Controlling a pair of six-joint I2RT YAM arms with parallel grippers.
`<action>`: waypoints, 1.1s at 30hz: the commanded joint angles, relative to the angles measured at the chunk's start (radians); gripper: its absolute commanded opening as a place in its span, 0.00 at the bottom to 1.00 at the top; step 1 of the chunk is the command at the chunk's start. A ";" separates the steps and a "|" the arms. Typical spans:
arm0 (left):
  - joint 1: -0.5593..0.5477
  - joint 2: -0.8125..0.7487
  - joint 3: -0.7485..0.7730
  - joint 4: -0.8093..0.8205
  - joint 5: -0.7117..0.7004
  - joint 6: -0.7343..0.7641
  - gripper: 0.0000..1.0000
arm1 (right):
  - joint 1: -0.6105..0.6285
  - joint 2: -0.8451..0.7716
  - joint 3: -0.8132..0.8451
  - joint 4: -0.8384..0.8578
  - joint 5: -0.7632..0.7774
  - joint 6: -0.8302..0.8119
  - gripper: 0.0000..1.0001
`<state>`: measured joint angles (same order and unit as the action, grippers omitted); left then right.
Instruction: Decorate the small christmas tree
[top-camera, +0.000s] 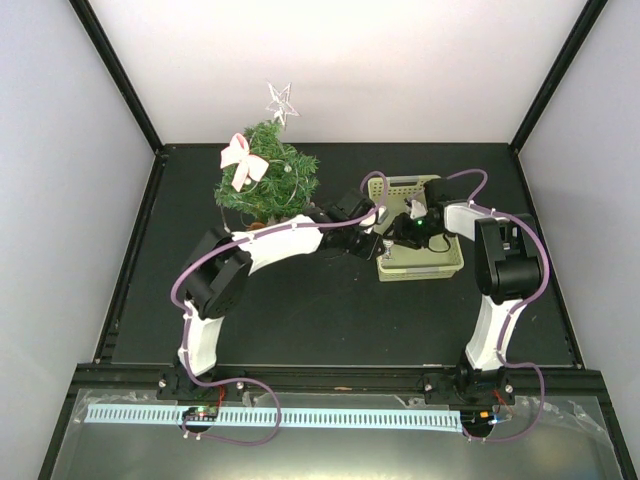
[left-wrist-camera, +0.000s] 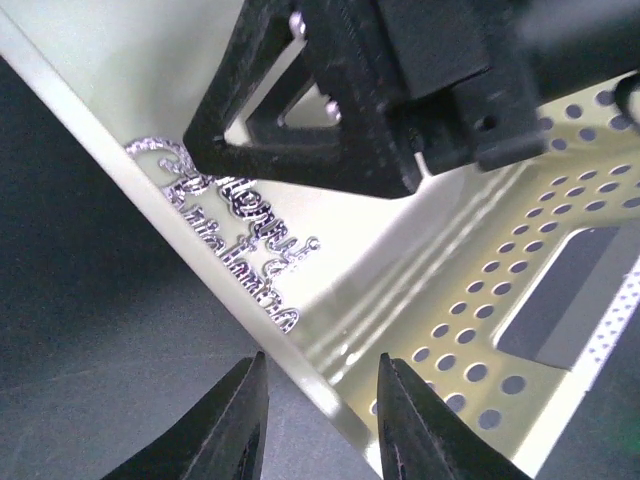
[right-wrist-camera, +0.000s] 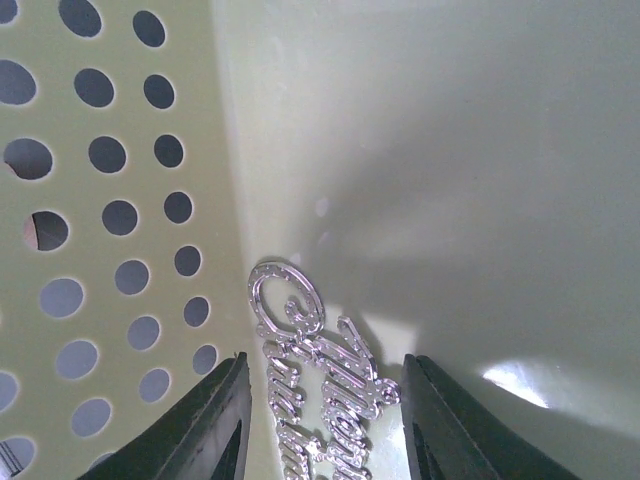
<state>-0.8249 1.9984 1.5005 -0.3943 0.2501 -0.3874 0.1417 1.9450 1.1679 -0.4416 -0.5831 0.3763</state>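
Black table (top-camera: 300, 320) inspected. The small christmas tree (top-camera: 268, 185) stands upright, upper left of centre in the top view. Pale green basket (top-camera: 420, 268) sits right of centre. Left gripper (left-wrist-camera: 322, 360), jaws apart, straddles the basket rim. Right gripper (right-wrist-camera: 325, 358), jaws apart, brackets a silver lettering ornament (right-wrist-camera: 315, 390) lying on the basket floor; contact not discernible.

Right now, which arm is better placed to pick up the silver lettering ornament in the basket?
Right. The right tool is inside the basket, open, the ornament between its fingers; the left tool is over the rim.
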 joint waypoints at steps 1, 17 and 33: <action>0.004 0.038 0.015 0.019 0.035 -0.017 0.30 | 0.003 -0.013 -0.049 0.007 0.027 0.007 0.44; 0.006 0.043 0.005 0.048 0.057 -0.017 0.23 | 0.002 -0.078 -0.123 0.193 -0.238 0.106 0.43; 0.006 0.033 0.003 0.049 0.042 -0.010 0.22 | 0.001 -0.110 -0.165 0.198 -0.287 0.103 0.43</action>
<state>-0.8173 2.0289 1.5005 -0.3733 0.2893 -0.4088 0.1326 1.8408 1.0317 -0.2401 -0.8188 0.4850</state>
